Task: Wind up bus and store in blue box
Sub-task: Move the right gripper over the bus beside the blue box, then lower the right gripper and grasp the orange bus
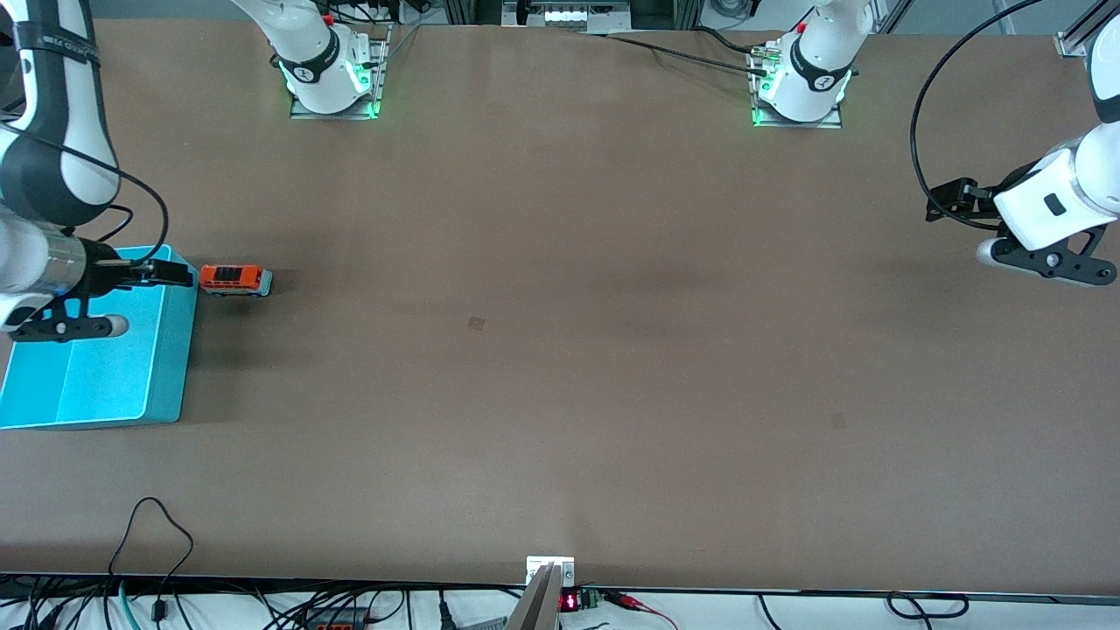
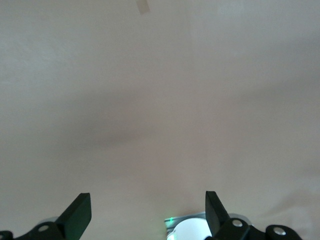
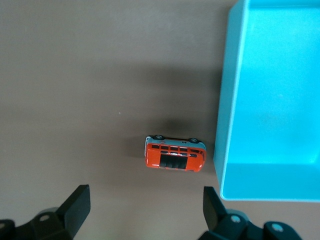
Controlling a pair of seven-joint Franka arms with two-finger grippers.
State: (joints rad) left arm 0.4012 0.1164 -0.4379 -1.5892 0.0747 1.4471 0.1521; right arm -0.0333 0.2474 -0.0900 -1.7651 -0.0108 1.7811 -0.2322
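The bus [image 1: 232, 278] is a small orange-red toy with dark roof panels. It stands on the table beside the blue box [image 1: 179, 350], just off the box's wall toward the left arm's end. My right gripper [image 1: 171, 273] is up over the box's corner next to the bus. In the right wrist view the right gripper [image 3: 145, 207] is open and empty, with the bus [image 3: 175, 154] and the blue box [image 3: 235, 100] ahead of its fingertips. My left gripper [image 1: 943, 206] waits over the table's left-arm end. It is open and empty in the left wrist view [image 2: 147, 212].
The two arm bases [image 1: 332, 83] [image 1: 801, 87] stand along the table's back edge. Small tape marks [image 1: 477, 323] [image 1: 838, 420] lie on the brown table. Cables run along the front edge [image 1: 157, 542]. The left wrist view shows bare table, a tape mark [image 2: 144, 6] and part of a white arm base.
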